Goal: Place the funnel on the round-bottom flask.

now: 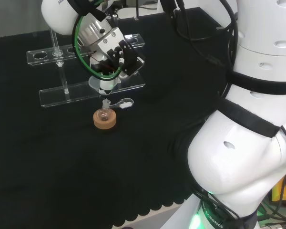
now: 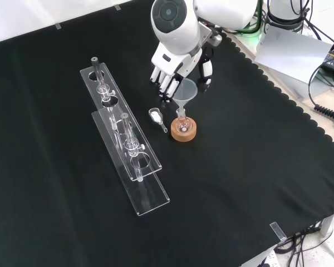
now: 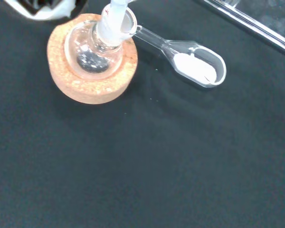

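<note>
In the front view, just above frame centre, the funnel (image 2: 185,92) stands upright with its stem in the neck of the round-bottom flask (image 2: 182,125), which sits on a cork ring (image 2: 183,132). The hand (image 2: 170,69) is directly above and left of the funnel; its fingers (image 2: 165,84) point down beside the rim, apparently relaxed and not gripping, though contact cannot be confirmed. A clear scoop (image 2: 157,118) holding white powder lies left of the ring.

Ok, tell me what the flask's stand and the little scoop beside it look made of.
Stand: cork, by its tan, grainy, matte surface. Scoop: clear glass or plastic, see-through and glossy; the look leaves that open. White powder lies in its bowl.
</note>
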You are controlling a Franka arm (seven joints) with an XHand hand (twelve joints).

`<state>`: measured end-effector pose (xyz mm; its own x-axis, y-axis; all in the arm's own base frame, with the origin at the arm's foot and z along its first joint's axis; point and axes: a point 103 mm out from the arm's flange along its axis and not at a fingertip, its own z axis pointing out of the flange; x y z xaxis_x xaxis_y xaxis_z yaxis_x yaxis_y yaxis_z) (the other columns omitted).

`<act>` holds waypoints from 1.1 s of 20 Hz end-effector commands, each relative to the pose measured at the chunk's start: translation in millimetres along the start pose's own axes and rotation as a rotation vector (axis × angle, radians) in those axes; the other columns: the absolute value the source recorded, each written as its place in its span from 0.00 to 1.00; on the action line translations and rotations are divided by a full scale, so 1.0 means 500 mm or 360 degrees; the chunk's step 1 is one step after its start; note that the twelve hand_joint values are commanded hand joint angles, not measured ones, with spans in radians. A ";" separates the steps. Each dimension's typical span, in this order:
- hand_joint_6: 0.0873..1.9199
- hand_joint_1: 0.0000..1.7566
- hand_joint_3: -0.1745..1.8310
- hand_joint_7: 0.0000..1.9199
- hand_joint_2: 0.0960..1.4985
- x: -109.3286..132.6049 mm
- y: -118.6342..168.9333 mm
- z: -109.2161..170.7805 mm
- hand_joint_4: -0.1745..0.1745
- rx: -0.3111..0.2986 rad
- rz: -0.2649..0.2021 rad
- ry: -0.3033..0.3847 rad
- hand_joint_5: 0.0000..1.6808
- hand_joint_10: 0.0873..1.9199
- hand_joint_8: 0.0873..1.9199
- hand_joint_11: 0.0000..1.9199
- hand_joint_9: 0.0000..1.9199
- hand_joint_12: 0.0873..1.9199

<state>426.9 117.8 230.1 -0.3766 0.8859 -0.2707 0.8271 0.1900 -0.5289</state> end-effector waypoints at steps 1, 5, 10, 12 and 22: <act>0.20 0.51 0.46 0.23 0.43 0.029 0.004 -0.004 0.48 -0.0010 -0.0026 -0.0020 0.30 0.23 0.31 0.27 0.46 0.66; 0.20 0.51 0.46 0.23 0.43 0.041 0.009 -0.007 0.48 0.0013 -0.0010 -0.0049 0.30 0.23 0.31 0.27 0.46 0.66; 0.20 0.51 0.46 0.23 0.43 0.042 0.011 -0.007 0.48 0.0018 0.0004 -0.0071 0.30 0.23 0.31 0.27 0.45 0.66; 0.21 0.51 0.46 0.23 0.43 0.032 0.015 -0.006 0.48 0.0021 0.0008 -0.0056 0.29 0.23 0.31 0.27 0.45 0.66; 0.21 0.51 0.46 0.23 0.43 0.017 0.017 0.003 0.48 0.0021 0.0000 -0.0048 0.29 0.23 0.31 0.27 0.45 0.66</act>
<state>429.4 131.6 224.0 -0.3862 0.8714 -0.3025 0.8249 0.1795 -0.5360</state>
